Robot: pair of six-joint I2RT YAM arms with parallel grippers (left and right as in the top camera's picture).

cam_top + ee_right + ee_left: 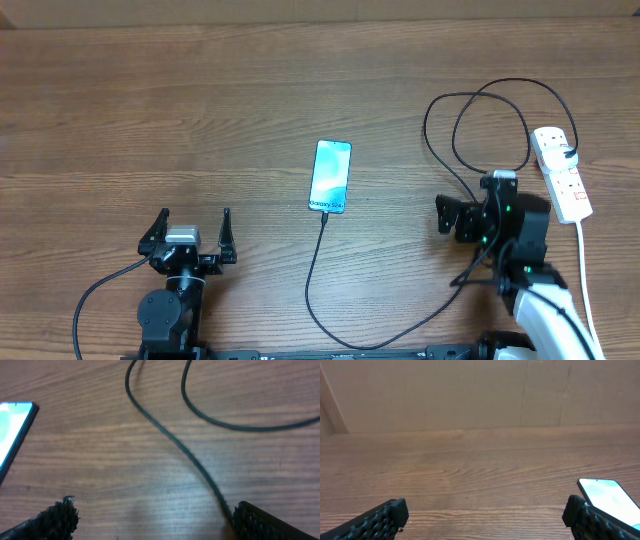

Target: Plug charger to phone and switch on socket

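Looked to me like you had the first half done. The charger ran up to the "Galaxy S24" edge of the phone and seemed plugged in, though I couldn't tell if it was fully seated. The phone lay well off to the left of your right pincer.

What was left was the switch. The socket sat on the tabletop to the right of that pincer, near the arm. I couldn't make out whether the red switches were on.

The right pincer was spread wide and held nothing. In the wrist view the charger crossed the gap and ran right beside one of the fingers; whether it was touching, I couldn't tell. The left pincer was also wide open and empty, with the phone off to its right.
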